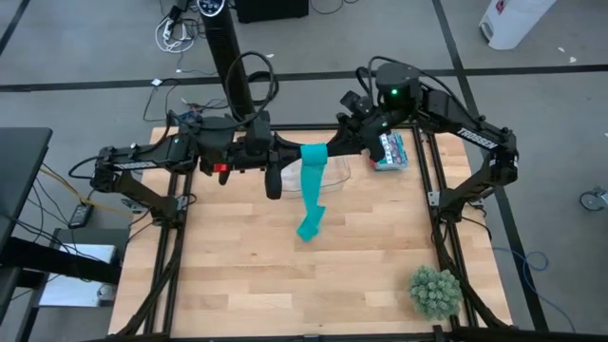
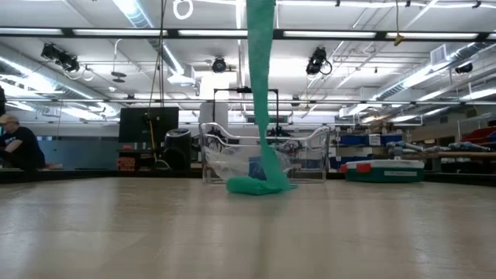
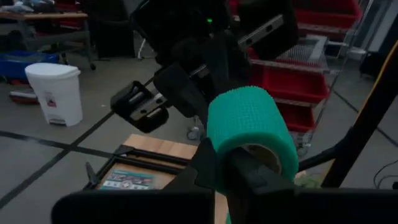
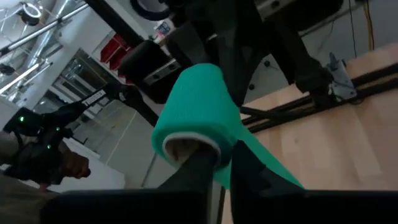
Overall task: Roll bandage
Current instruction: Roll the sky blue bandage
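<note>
The bandage is a teal-green roll (image 3: 249,127) on a pale core, held high over the table's far middle between my two grippers. Its loose ribbon (image 2: 261,77) hangs straight down from the roll. The ribbon's lower end (image 2: 256,186) lies bunched on the wooden table (image 1: 237,275). My left gripper (image 1: 296,154) reaches in level from the table's left, my right gripper (image 1: 332,147) from the right. Both are shut on the roll, one at each end. My left gripper holds the roll's end (image 3: 264,155) that faces it, coming in level from the table's left. One finger (image 3: 252,177) stands at the core's opening and the other outside the teal wall. The roll is lifted clear. My right gripper holds the roll's other end (image 4: 186,146), coming from the table's right and slanting slightly down. One finger (image 4: 193,168) goes into the pale core, the other (image 4: 252,171) lies outside the teal wall. The ribbon (image 4: 267,165) leaves the roll beside that outer finger and hangs down.
A clear plastic bin (image 2: 310,155) stands at the table's far side behind the hanging ribbon. A small printed box (image 1: 391,150) lies far right. A green spiky ball (image 1: 435,291) sits at the near right corner. A person (image 2: 15,147) sits beyond the table.
</note>
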`<move>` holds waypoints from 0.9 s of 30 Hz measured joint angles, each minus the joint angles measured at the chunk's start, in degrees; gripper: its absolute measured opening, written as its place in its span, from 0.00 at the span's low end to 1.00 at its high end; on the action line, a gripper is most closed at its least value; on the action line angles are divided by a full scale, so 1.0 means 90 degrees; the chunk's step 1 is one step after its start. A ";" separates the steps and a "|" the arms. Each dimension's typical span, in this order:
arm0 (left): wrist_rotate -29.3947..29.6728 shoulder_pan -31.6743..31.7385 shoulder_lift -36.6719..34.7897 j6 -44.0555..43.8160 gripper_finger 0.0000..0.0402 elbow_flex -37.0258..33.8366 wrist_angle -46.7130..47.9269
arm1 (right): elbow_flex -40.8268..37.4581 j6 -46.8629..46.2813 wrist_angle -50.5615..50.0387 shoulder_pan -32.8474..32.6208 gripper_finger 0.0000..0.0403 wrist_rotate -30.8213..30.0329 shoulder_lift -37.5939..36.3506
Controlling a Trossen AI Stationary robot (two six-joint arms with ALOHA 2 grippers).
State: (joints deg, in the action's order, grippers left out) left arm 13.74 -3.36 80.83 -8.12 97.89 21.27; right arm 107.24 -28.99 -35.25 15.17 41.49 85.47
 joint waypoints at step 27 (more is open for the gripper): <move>-0.0982 0.0547 -0.0151 -0.2815 0.04 0.0000 -0.0393 | 0.0002 0.5153 0.0181 -0.1043 0.33 -0.3748 -0.0772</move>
State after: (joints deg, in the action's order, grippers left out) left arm 4.90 1.56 79.46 -33.45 97.89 17.73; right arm 107.26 17.39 -33.63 5.78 7.75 78.52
